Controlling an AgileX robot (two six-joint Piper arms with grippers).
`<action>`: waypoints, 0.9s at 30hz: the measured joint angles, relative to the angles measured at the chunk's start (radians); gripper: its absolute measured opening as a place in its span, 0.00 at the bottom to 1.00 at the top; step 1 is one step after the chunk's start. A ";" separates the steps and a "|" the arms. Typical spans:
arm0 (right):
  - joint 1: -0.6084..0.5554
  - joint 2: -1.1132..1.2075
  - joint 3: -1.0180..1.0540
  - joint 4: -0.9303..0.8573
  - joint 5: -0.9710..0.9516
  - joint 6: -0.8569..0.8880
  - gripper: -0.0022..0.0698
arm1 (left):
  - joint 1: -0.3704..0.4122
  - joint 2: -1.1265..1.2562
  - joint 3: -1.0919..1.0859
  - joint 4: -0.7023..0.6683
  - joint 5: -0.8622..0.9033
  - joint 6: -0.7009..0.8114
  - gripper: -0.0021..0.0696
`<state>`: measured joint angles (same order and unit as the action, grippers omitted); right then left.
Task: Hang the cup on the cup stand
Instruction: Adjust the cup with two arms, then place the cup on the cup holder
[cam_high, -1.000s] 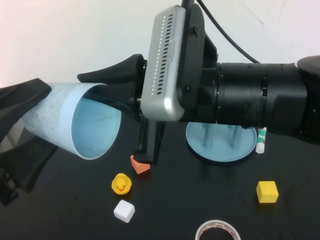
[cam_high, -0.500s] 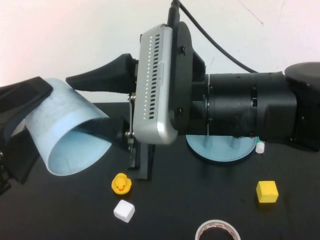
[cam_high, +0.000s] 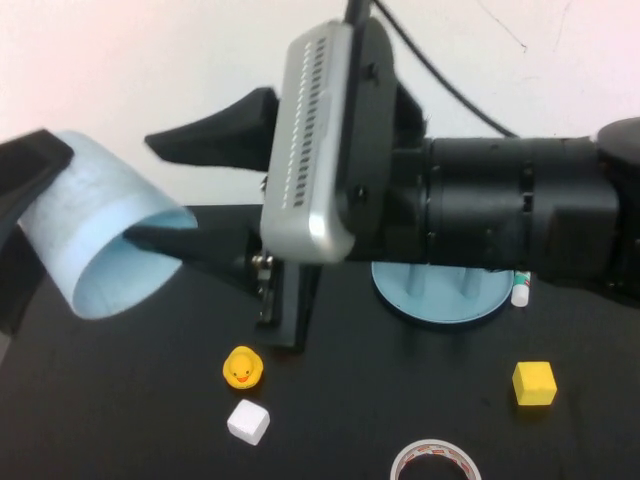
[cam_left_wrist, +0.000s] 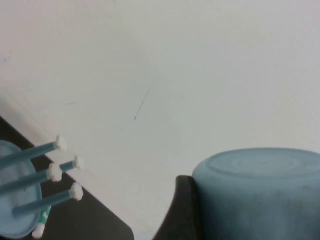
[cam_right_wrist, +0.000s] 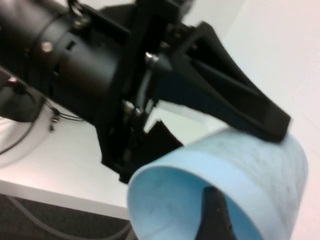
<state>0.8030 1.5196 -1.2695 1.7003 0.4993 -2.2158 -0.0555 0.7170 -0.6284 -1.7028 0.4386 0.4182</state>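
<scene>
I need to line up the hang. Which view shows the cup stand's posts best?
Left wrist view: the cup stand shows four posts with white caps in the open. High view shows only its base under the right claw's arm; right wrist view shows none. The left claw holds the cup.

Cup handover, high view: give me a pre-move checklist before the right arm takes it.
1. Left tool grips the cup: ok, clamped at the base end, cup on its side off the table.
2. Right tool straddles the cup wall: ok, lower finger inside the mouth, upper finger outside.
3. Right tool closed on the cup: not ok, a gap shows above the wall.
4. Cup stand posts bare: ok, per the left wrist view.
5. Stand visible from high view: not ok, the right arm hides most of it.
</scene>
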 joint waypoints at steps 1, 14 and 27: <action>0.000 -0.008 0.002 -0.008 -0.013 0.013 0.63 | 0.000 0.007 -0.009 -0.002 -0.003 0.012 0.80; 0.000 -0.213 0.106 -0.084 -0.237 0.131 0.63 | 0.000 0.188 -0.165 -0.002 0.064 0.322 0.80; 0.000 -0.706 0.469 -0.082 -0.354 0.458 0.07 | -0.049 0.631 -0.478 0.014 0.335 1.035 0.80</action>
<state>0.8030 0.8132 -0.8002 1.6181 0.1452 -1.7582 -0.1048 1.3482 -1.1062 -1.6890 0.7740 1.4534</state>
